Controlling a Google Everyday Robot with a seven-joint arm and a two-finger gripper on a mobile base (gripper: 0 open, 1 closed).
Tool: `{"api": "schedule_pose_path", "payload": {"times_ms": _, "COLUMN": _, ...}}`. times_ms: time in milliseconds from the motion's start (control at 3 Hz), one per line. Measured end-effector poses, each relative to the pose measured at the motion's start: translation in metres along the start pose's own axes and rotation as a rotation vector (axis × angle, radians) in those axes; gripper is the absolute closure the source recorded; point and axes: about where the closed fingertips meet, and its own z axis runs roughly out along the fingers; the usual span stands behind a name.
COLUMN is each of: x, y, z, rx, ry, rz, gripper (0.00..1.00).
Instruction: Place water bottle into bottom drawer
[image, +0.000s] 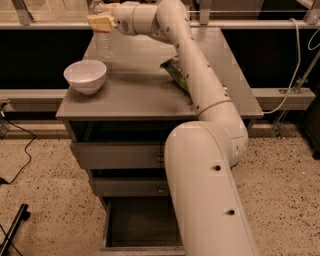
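Note:
The water bottle (104, 44), clear plastic with a pale label band, is held upright just above the far left of the cabinet top, its cap near the top edge of the view. My gripper (102, 22) has its yellowish fingers closed around the bottle's upper part. The bottom drawer (142, 222) is pulled open below the cabinet and shows a dark interior. My arm hides the drawer's right side.
A white bowl (86, 75) sits at the front left of the grey cabinet top (125, 97). A green bag (175, 70) lies mid-top, partly behind my arm. Two shallower drawers (117, 155) are closed. A black cable runs on the floor at left.

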Motion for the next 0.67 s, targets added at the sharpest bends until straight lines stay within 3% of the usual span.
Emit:
{"api": "schedule_pose_path", "payload": {"times_ms": 333, "x": -0.041, "y": 0.017, "z": -0.038, "rx": -0.072, "ry": -0.025, "rz": -0.112, "gripper": 1.00}}
{"api": "schedule_pose_path", "payload": {"times_ms": 667, "x": -0.083, "y": 0.023, "z": -0.094, "rx": -0.074, "ry": -0.032, "rz": -0.175, "gripper": 1.00}}
